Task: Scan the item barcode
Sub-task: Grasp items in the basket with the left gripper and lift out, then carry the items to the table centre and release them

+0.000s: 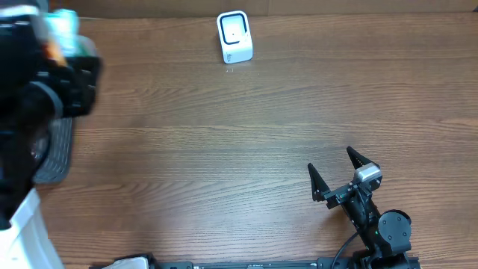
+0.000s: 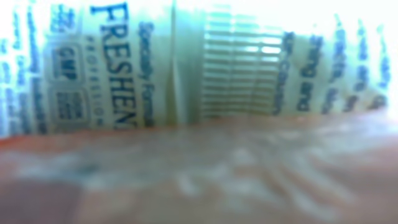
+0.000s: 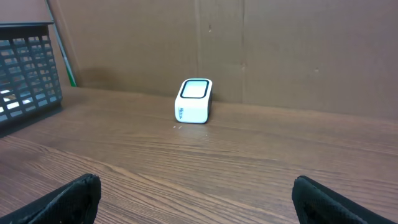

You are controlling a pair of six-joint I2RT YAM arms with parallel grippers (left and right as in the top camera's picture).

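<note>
The item (image 1: 63,30), a pale plastic packet with teal print and a ribbed seam, is held aloft at ten o'clock, pinched by the left gripper's (image 1: 71,52) jaws. The right gripper's (image 1: 329,157) jaws are spread at five o'clock. A glossy white box-shaped scanner (image 1: 234,36) is noted at twelve o'clock on the wood-grain surface (image 1: 224,149).

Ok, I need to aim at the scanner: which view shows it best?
The right wrist view: the white scanner sits centred, its window and front clear. Overhead shows it small, from above. The left wrist view shows only a labelled item.
</note>
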